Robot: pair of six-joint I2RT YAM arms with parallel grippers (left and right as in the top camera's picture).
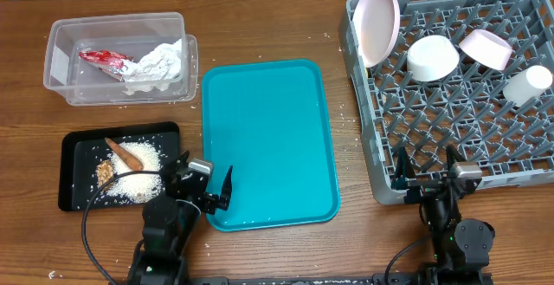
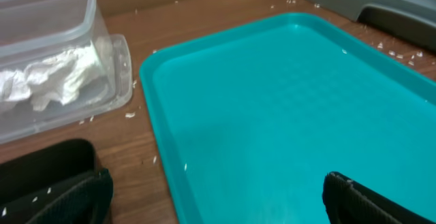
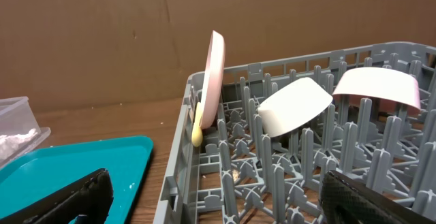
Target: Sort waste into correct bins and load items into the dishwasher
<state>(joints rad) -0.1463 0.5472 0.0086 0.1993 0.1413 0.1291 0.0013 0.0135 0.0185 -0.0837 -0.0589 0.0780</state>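
The clear tub (image 1: 65, 81) at the back left holds the crumpled white napkin (image 1: 160, 64) and the red wrapper (image 1: 104, 59). Rice (image 1: 138, 179), the orange-brown stick (image 1: 125, 153) and a brown lump (image 1: 106, 172) lie in the black tray (image 1: 69, 172). In the grey dish rack (image 1: 363, 103) are the upright plate (image 1: 378, 23), white bowl (image 1: 432, 57), pink dish (image 1: 487, 48) and cup (image 1: 528, 84). The yellow spoon (image 3: 197, 125) stands beside the plate (image 3: 216, 81). My left gripper (image 1: 206, 181) is open over the teal tray's near left corner. My right gripper (image 1: 426, 171) is open at the rack's near edge.
A large teal serving tray (image 1: 268, 142) lies in the middle, between the black tray and the rack. Rice grains are scattered on the wood around it. A brown cardboard wall runs along the back of the table.
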